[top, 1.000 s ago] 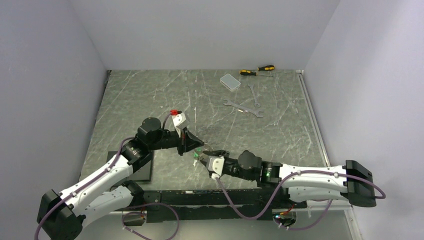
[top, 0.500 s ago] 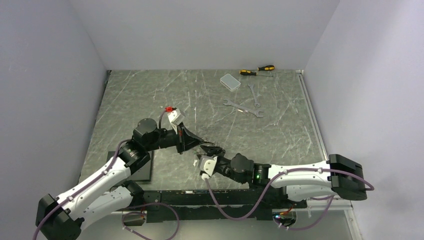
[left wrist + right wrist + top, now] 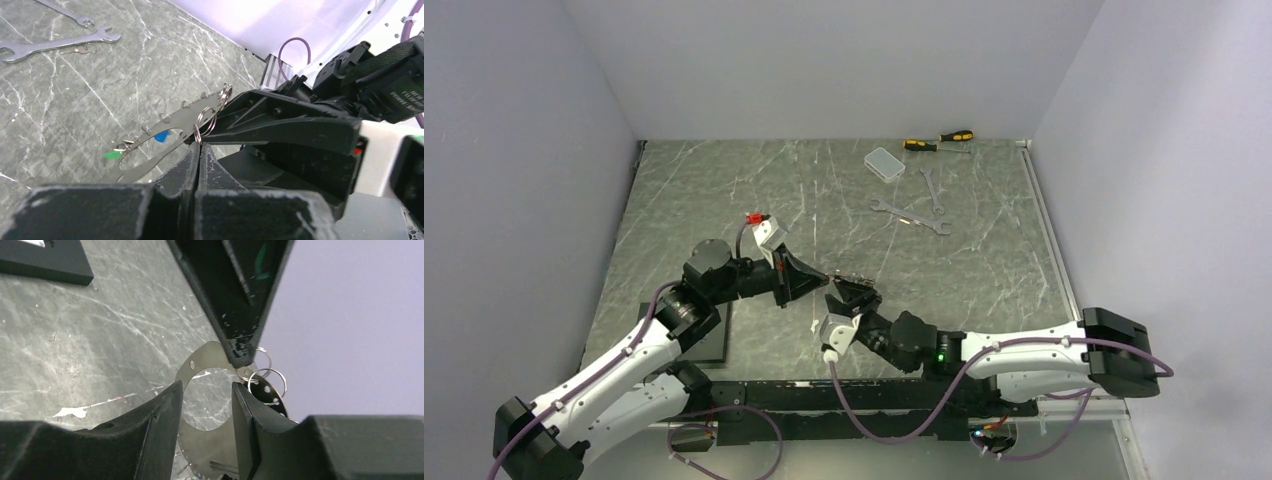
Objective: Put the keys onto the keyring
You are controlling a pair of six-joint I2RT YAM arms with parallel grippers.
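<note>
The keyring (image 3: 172, 127) is a flat silver oval band with holes along its rim and small split rings hanging on it. My left gripper (image 3: 200, 146) is shut on one of those split rings and holds the keyring above the table (image 3: 724, 190). A green key head (image 3: 112, 155) and a blue key head (image 3: 161, 135) show at the band. My right gripper (image 3: 206, 402) stands open just under the left fingertip (image 3: 240, 347), and the keyring (image 3: 200, 360) lies beyond its jaws. In the top view both grippers meet mid-table, left gripper (image 3: 824, 277) and right gripper (image 3: 849, 295).
Two wrenches (image 3: 911, 215) (image 3: 932, 190), two screwdrivers (image 3: 939, 141) and a clear plastic box (image 3: 884, 162) lie at the back right. A black pad (image 3: 709, 338) sits by the left arm's base. Grey walls close in both sides.
The right arm swung left and its gripper turned up toward the left fingertips. The left arm rose slightly, still holding the keyring.
</note>
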